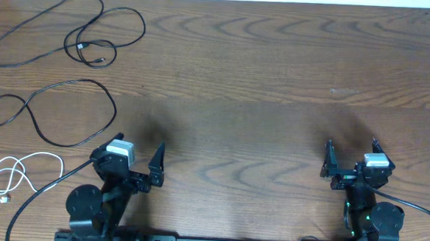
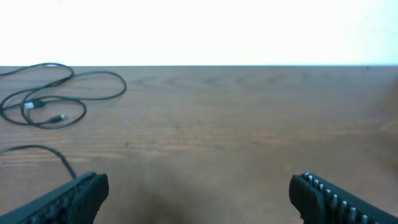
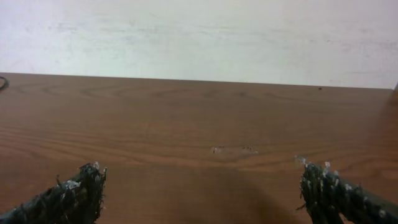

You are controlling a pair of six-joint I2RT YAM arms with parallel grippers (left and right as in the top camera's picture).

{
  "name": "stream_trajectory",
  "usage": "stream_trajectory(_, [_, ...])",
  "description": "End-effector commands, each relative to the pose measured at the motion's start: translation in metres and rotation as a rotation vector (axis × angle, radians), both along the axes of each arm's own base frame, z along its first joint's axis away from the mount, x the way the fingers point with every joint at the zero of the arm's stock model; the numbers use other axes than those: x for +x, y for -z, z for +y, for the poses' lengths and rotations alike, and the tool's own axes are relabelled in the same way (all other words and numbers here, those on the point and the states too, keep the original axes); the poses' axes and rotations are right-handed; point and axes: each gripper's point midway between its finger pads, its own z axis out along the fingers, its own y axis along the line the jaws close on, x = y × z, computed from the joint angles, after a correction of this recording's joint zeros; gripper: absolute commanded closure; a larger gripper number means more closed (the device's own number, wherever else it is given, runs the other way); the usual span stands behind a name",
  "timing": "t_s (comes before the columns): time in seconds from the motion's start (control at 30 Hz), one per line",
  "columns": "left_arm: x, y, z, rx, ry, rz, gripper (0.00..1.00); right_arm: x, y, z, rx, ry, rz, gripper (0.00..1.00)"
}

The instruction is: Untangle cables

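1. All three cables lie on the left part of the table (image 1: 247, 78), the nearer two close beside the left arm.
2. The far black cable (image 1: 82, 47) sits by the back edge. The second black cable (image 1: 115, 109) lies nearer, apart from it.
3. The white cable (image 1: 42, 155) is coiled at the near left, apart from both black ones. It is close to the left arm's base wire (image 1: 30, 203), and I cannot tell whether they touch.
4. The left claw (image 1: 127, 160) is spread wide and holds nothing.
5. The right claw (image 1: 352, 156) is also wide and empty, over bare wood.
6. I judge the separating done, since no cable crosses another. The far black one loops over itself, so at most some straightening is left.
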Motion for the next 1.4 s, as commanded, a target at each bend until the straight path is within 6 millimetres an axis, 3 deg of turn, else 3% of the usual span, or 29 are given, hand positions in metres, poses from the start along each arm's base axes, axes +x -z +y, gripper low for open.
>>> stream_trajectory(0.0, [0.004,0.005,0.002,-0.066,-0.021,-0.035,0.02,0.000,0.001,-0.004,0.010,0.019,-0.002,0.01])
stream_trajectory(0.73, [0.020,0.050,-0.003,-0.068,-0.015,-0.086,0.02,0.000,0.001,-0.004,0.010,0.019,-0.002,0.01])
stream_trajectory(1.37, [0.023,0.061,0.003,-0.085,-0.067,-0.071,0.02,0.000,0.001,-0.004,0.010,0.019,-0.002,0.01])
